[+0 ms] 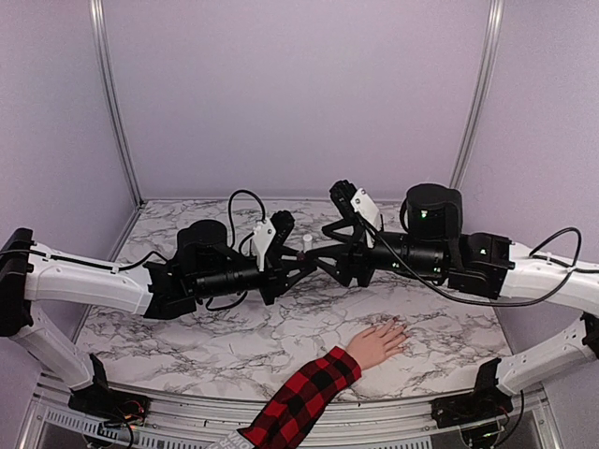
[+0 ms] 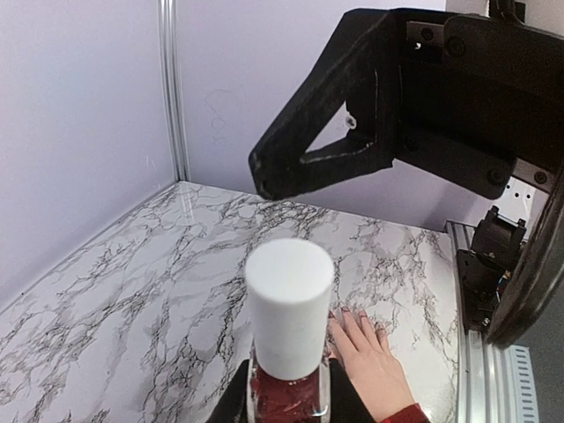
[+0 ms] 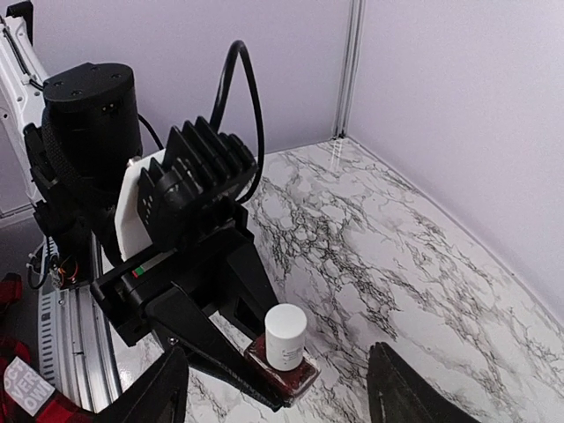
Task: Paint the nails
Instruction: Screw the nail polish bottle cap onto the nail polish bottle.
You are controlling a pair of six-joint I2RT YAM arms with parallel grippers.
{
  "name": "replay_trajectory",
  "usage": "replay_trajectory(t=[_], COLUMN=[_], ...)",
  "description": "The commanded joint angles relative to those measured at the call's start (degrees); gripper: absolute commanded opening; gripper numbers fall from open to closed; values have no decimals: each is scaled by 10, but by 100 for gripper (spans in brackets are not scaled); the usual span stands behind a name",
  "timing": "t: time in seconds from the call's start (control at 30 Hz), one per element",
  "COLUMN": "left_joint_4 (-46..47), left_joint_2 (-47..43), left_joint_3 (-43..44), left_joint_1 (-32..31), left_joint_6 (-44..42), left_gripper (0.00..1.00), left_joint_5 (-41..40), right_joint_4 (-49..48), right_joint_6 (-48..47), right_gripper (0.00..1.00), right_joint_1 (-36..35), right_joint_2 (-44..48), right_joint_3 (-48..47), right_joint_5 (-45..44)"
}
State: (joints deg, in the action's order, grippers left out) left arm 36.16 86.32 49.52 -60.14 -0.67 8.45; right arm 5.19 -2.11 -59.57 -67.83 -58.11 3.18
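Observation:
My left gripper [image 2: 286, 407] is shut on a small dark-red polish bottle [image 2: 286, 392] with a white cap [image 2: 289, 304] and holds it upright above the table. The bottle also shows in the right wrist view [image 3: 284, 352] and the top view [image 1: 307, 242]. My right gripper [image 3: 280, 354] is open, its fingers [image 3: 163, 392] wide apart on either side of the bottle without touching it. A pale hand [image 1: 379, 341] with a red-and-black plaid sleeve [image 1: 304, 398] lies flat on the marble. Its nails [image 2: 345, 309] are tiny darker tips just right of the cap.
Both grippers meet mid-table in the top view, the left [image 1: 299, 262] and the right [image 1: 325, 251]. The marble tabletop [image 1: 187, 327] is walled by lilac panels with metal posts [image 1: 112, 103]. A metal rail [image 1: 393, 412] runs along the near edge.

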Motion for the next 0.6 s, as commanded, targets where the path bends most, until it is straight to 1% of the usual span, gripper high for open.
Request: replay_trajectory(t=[0.0,0.07,0.13,0.17,0.23,0.27,0.33,0.43,0.47,0.57], left_joint_4=[26,24,21,20,17,16,13,10,9,5], left_joint_2=[-7,-8,-10,-11,-14,-16,-19,-18,-17,-14], left_joint_3=[6,4,2,2,-2,-3,-5,-5,-4,-2], left_joint_1=[2,2,2,2,2,2,2,2,2,1], left_joint_6=[-5,-9,-15,-16,-20,-21,-23,-25,-25,-24], left_gripper=[0,0,0,0,0,0,0,0,0,0], left_joint_5=[58,88,122,137,169,180,202,241,255,295], right_joint_4=[-38,-56,-87,-95,-104,-100,-81,-38,-23,0], right_joint_6=[-22,-21,-26,-26,-28,-43,-69,-96,-108,-127], right_gripper=[70,75,93,98,98,98,99,98,96,82], right_joint_1=[-2,-2,-2,-2,-2,-2,-2,-2,-2,-2], right_joint_2=[40,59,79,86,100,105,111,102,97,85], right_joint_3=[19,35,58,66,80,84,83,69,64,53], right_joint_5=[30,37,52,59,70,89,144,193,213,251])
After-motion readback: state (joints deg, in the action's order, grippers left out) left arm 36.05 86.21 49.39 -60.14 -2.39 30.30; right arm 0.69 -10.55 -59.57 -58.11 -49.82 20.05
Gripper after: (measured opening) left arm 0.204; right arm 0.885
